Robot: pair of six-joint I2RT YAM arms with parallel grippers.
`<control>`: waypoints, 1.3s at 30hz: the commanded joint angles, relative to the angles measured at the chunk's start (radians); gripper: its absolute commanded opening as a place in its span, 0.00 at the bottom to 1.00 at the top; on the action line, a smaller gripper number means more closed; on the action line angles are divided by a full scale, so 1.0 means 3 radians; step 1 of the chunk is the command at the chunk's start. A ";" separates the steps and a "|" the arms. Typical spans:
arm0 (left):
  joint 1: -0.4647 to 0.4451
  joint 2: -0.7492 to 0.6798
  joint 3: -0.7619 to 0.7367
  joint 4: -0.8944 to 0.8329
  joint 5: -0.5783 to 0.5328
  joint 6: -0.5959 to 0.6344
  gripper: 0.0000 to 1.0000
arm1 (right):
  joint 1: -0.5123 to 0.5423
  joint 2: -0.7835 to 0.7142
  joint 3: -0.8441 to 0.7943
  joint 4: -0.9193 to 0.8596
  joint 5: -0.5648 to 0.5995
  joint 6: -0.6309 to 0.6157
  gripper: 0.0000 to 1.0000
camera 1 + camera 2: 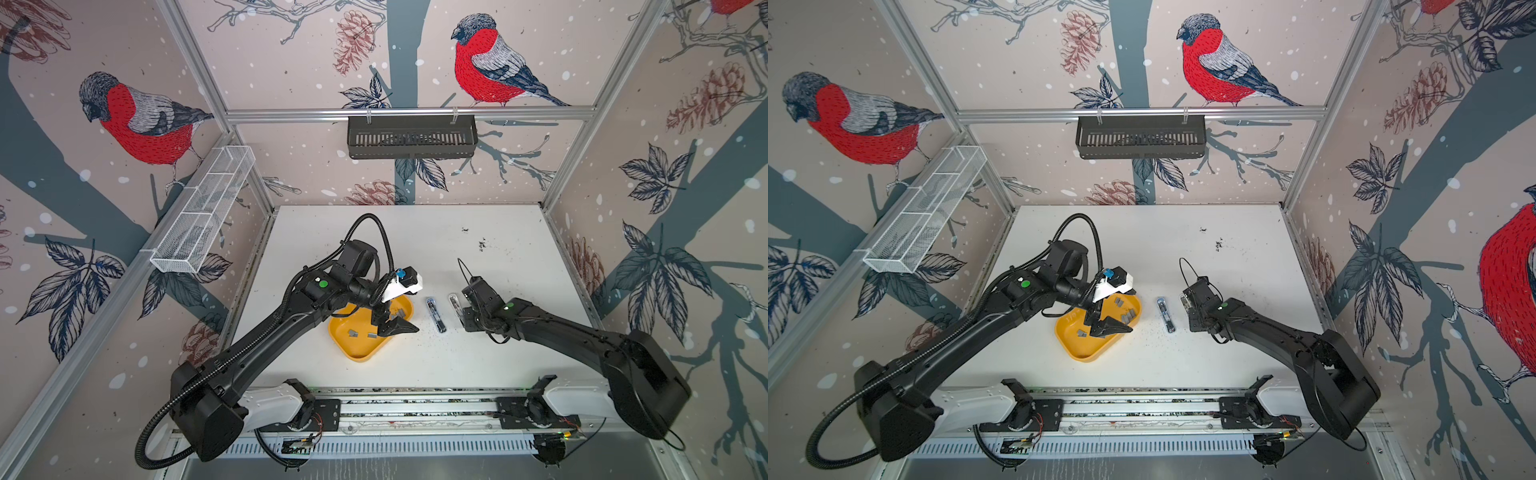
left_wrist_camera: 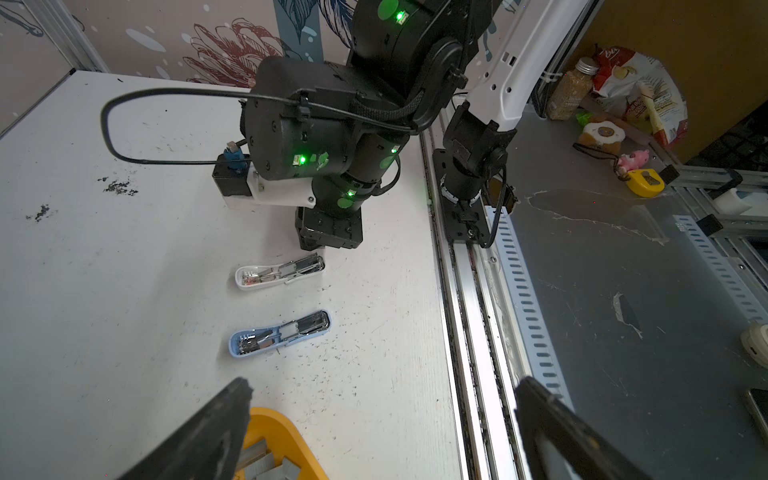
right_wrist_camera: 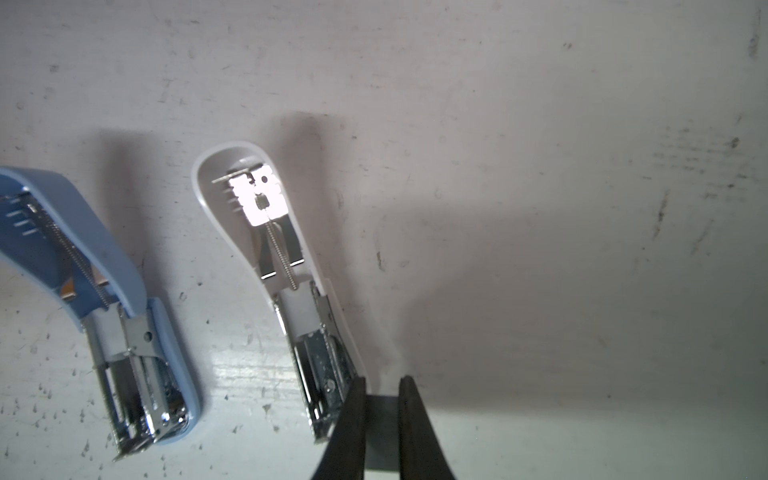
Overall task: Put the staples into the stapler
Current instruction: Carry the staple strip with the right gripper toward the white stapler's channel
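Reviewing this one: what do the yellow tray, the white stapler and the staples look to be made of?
The yellow tray looks like moulded plastic: matte, one even colour, with a rounded rim. The white stapler has a smooth plastic shell around shiny metal parts, with a coiled spring and bright glare. The staples are dull grey blocks, probably metal, but too small to confirm.

I see only upper part of staple strip (image 3: 382,428) pinched in right gripper (image 3: 383,382); rest cut by frame edge. Its finger (image 3: 349,424) hides front end of white stapler (image 3: 299,320). Blue stapler (image 3: 104,257), beyond white one from that gripper, clipped by frame edge. In both top views right gripper covers one end of white stapler; strip there too small for me to make out. Left gripper (image 1: 392,323) hides part of yellow tray (image 1: 357,349). Left wrist view: tray cut by edge, staples (image 2: 266,459) beside left finger blurred, can't count.
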 commanded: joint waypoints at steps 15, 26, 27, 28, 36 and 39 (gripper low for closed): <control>0.0005 0.0007 0.0022 0.0023 0.0055 0.0033 0.99 | 0.0001 -0.0040 -0.0028 0.0090 -0.0102 -0.0059 0.15; 0.0005 0.0016 0.0027 0.0013 0.0055 0.0035 0.98 | 0.0001 -0.0056 -0.0036 0.0104 -0.0145 -0.0068 0.15; 0.0004 0.0012 0.0026 0.0013 0.0055 0.0039 0.98 | 0.0000 -0.0057 -0.0034 0.0108 -0.0150 -0.0074 0.15; -0.0001 0.0010 0.0025 0.0018 0.0055 0.0035 0.98 | 0.0001 -0.0056 -0.0038 0.0109 -0.0150 -0.0072 0.15; 0.0000 0.0017 0.0027 0.0018 0.0057 0.0038 0.99 | 0.0001 -0.0074 -0.0043 0.0126 -0.0197 -0.0080 0.15; 0.0002 0.0012 0.0030 0.0018 0.0055 0.0039 0.98 | 0.0001 -0.0088 -0.0048 0.0137 -0.0222 -0.0085 0.15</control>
